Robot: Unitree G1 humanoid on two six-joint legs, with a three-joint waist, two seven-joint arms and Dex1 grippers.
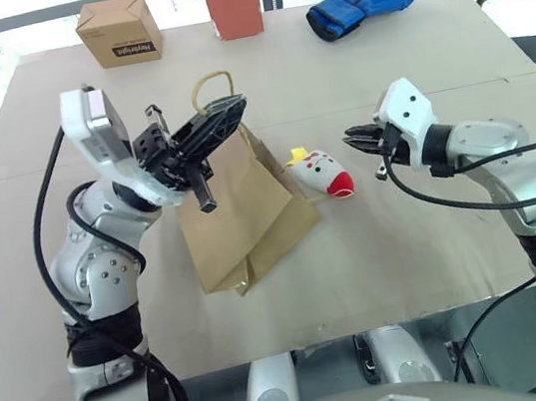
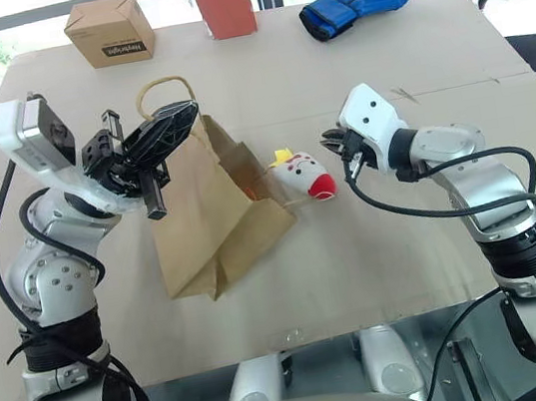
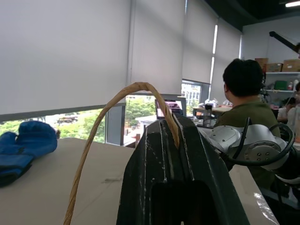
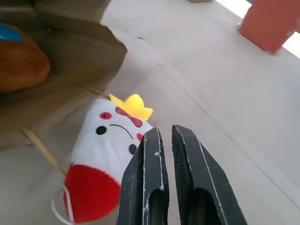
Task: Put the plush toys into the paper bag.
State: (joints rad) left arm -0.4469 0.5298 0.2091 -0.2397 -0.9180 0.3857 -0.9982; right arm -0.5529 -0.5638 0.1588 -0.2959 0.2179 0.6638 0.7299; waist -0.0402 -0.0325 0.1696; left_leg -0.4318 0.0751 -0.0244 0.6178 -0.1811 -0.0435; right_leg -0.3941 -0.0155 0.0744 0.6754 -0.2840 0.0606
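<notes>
My left gripper (image 1: 200, 135) pinched the paper bag (image 1: 241, 220) handle; my clenched, empty right gripper (image 1: 354, 137) needed reopening around the white toy (image 1: 322, 172) just beside it.

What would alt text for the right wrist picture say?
A shut black claw points past a white plush toy with a red end and yellow crown, lying beside an open paper bag with a brown plush toy inside.

Silver-grey jointed arms, white wrist housings, looping black cables, black two-finger grippers
</notes>
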